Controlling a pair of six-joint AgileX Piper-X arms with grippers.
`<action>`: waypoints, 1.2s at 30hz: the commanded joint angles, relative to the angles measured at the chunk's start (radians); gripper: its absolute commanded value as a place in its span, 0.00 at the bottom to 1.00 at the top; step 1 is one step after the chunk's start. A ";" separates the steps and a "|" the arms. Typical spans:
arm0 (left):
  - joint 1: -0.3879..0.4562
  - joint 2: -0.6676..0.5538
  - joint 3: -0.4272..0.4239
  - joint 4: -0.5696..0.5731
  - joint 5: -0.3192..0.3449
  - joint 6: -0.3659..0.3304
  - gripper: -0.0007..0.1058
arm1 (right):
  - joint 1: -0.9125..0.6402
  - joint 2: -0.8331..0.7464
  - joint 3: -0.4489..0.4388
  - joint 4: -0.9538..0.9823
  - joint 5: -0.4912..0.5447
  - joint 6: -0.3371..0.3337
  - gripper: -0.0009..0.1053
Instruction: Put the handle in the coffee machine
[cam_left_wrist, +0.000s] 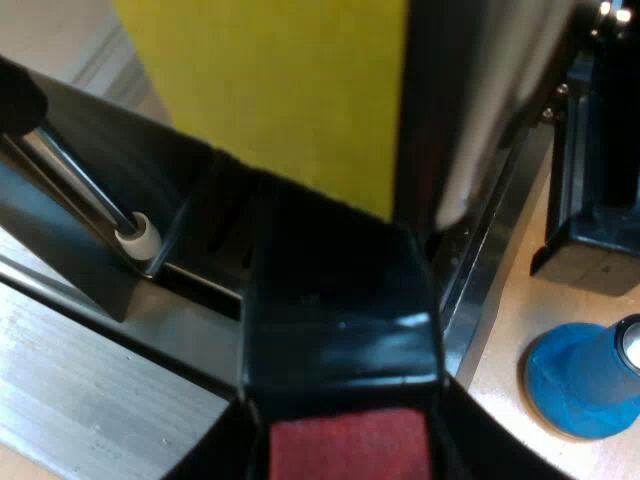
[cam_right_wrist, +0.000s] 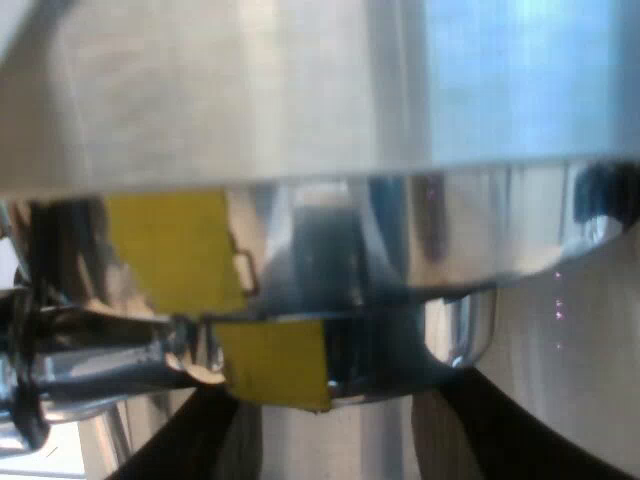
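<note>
The holder's dark handle (cam_left_wrist: 340, 300) runs from its red end (cam_left_wrist: 350, 447) up toward the espresso machine's front (cam_left_wrist: 470, 110). My left gripper (cam_left_wrist: 345, 450) is shut on the handle at the red end, a black finger showing on each side. In the right wrist view the holder's round metal head (cam_right_wrist: 420, 335) sits right under the machine's shiny underside (cam_right_wrist: 300, 100). My right gripper (cam_right_wrist: 335, 425) is open just below that metal head, its two dark fingers (cam_right_wrist: 200, 440) spread apart with nothing between them.
A yellow panel (cam_left_wrist: 280, 90) covers part of the machine's face and mirrors in the metal (cam_right_wrist: 170, 250). The steam wand (cam_left_wrist: 80, 185) with a white tip hangs over the metal drip tray (cam_left_wrist: 90, 400). A blue tamper (cam_left_wrist: 585, 375) stands on the wooden table beside a black block (cam_left_wrist: 600, 200).
</note>
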 joint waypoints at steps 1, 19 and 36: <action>-0.001 -0.018 -0.036 -0.055 0.105 -0.004 0.02 | -0.007 -0.015 -0.010 -0.059 -0.010 -0.021 0.36; -0.001 -0.018 -0.036 -0.055 0.090 -0.004 0.53 | -0.007 -0.015 -0.010 -0.059 -0.015 -0.021 0.36; -0.001 -0.018 -0.042 -0.039 0.071 -0.004 0.53 | -0.017 -0.015 -0.010 -0.120 -0.021 -0.021 0.36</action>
